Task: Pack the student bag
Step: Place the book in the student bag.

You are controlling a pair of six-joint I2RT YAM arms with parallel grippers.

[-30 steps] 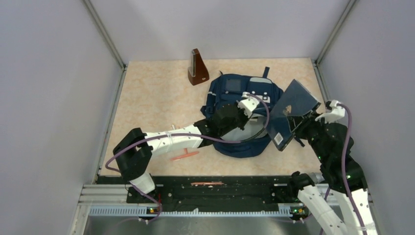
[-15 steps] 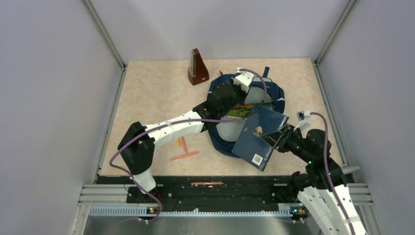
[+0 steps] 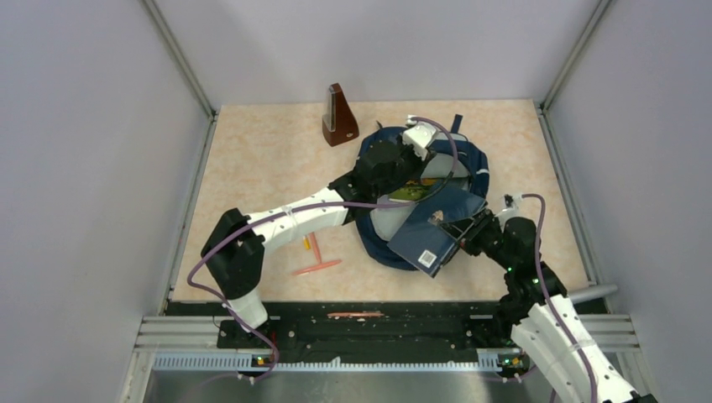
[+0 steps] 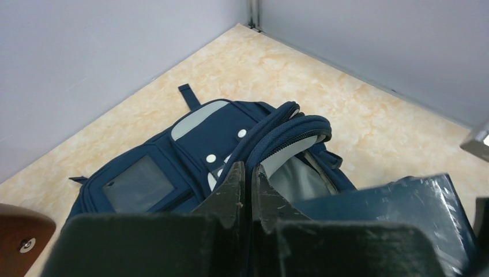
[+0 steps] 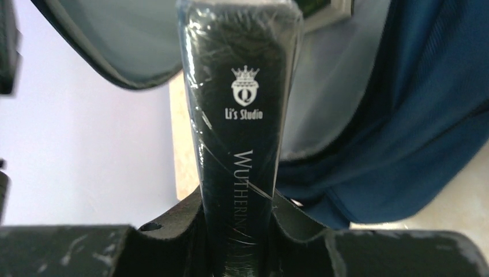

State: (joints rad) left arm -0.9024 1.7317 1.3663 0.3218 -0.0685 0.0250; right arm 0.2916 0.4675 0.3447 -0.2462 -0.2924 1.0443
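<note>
Within last second: right hand (image 5: 239, 216) swung dark blue book (image 3: 430, 228) from upright down flat, leading edge now at grey-lined mouth of student bag (image 4: 190, 144). Bag lies on surface (image 3: 269, 168), centre-right. Left hand (image 4: 245, 176) clenched, apparently pinching zip rim, raised it open. Right hand grasps book spine. Insertion looks underway. Spine: crown-and-Q logo, "Li's Studio", "WUTHERIN…"; barcode on cover

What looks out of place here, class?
A thin orange stick lies on the black rail between the arm bases, off the table. The book, gripped in the right pincer, juts slantwise, half out of the bag.
</note>
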